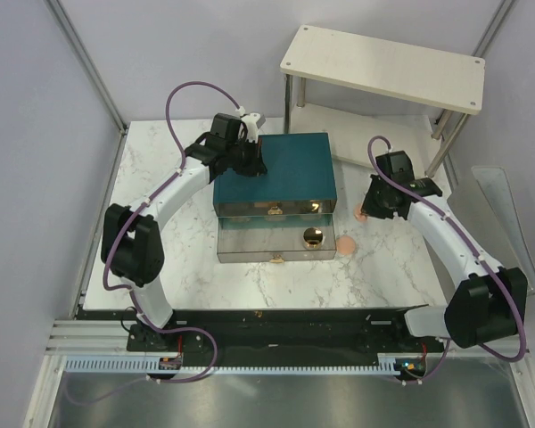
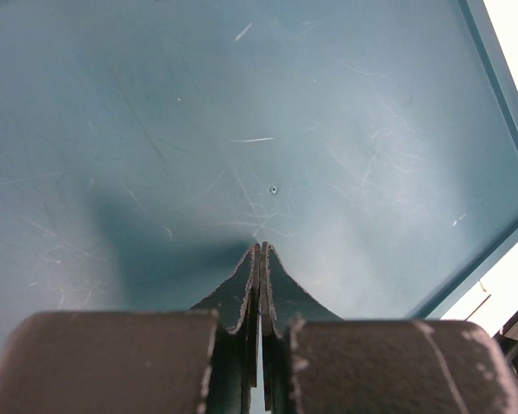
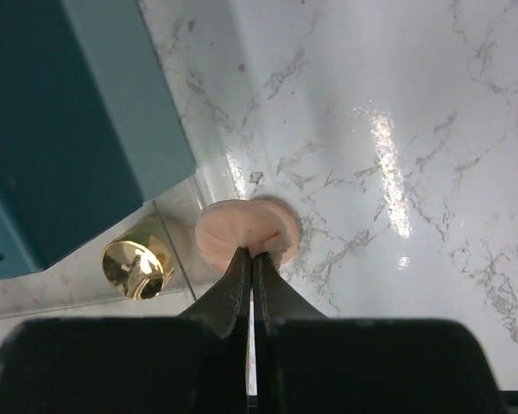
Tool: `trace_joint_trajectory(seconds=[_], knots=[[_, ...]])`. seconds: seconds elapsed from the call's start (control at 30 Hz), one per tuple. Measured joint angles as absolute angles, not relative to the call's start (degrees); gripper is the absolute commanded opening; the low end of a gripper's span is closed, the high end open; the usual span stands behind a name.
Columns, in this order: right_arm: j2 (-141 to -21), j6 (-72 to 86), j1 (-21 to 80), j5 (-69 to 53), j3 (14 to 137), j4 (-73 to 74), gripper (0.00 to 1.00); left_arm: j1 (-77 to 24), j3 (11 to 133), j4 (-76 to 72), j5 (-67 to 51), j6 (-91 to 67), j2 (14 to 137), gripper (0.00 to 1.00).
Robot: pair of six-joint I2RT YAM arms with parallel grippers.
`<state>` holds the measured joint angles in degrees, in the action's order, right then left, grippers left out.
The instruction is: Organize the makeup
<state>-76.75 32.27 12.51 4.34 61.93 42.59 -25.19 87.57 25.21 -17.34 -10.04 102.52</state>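
My right gripper is shut on the edge of a peach-pink round pad, held low over the marble table just right of the large teal box. A second peach-pink pad lies on the table beside the lower open drawer. The round gold-rimmed compact sits inside that drawer at its right end. My left gripper is shut and empty, resting over the top of the teal box. The mint-green and peach-tan tubes are out of view.
The teal box has two clear drawers, only the lower one pulled out toward me: an upper drawer and a longer lower drawer with a gold handle. A white shelf on metal legs stands at the back right. A transparent panel stands at the right edge.
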Motion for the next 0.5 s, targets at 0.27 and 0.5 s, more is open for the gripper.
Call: trace_joint_trajectory(seconds=[0.27,0.5], knots=[[-77.5,31.7,16.7,-1.8,63.5,44.2,0.00,-25.2,88.3,25.2,-18.2,-10.0,103.2,0.02],[-81.6,32.1,25.9,-4.5,66.5,43.7,0.19,-25.2,88.6,25.2,-18.4,-10.1,103.5,0.02]])
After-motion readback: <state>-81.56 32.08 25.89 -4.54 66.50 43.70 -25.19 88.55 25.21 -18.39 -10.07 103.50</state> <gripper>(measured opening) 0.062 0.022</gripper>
